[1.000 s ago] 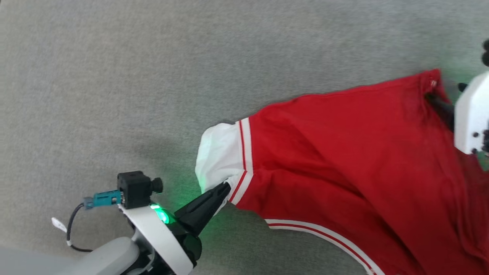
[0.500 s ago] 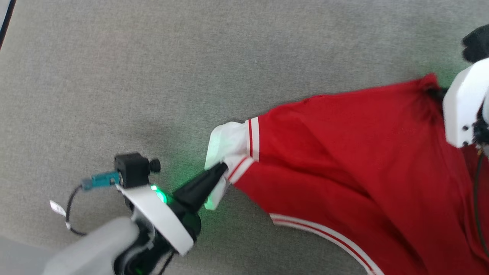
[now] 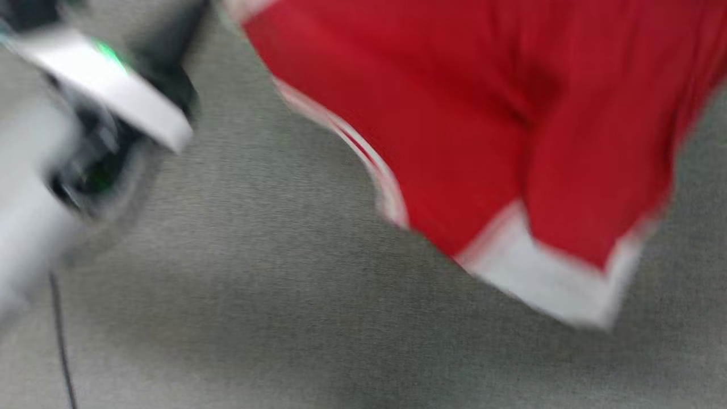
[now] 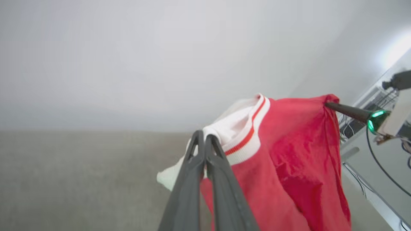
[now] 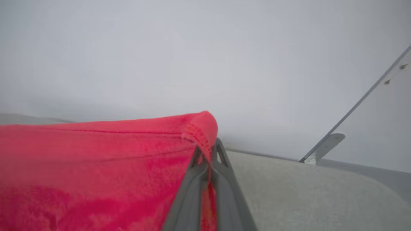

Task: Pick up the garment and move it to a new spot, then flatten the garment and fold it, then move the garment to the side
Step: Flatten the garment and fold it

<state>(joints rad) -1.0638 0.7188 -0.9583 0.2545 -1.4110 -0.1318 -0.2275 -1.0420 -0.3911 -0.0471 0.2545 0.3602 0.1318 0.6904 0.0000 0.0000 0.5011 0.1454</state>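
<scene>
You see a flat grey carpet-like surface [image 3: 255,318]; whether the hanging red jersey garment [image 3: 454,113] touches it is unclear.

No readable text, numbers or logos; the garment [image 3: 454,113] shows plain red cloth and striped trim, head view blurred.

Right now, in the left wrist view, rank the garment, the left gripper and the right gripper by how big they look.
1. the garment, the widest spread.
2. the left gripper, shut on its white sleeve.
3. the right gripper, shut on its red edge. It looks smallest, but is likely just farther from this camera.
</scene>
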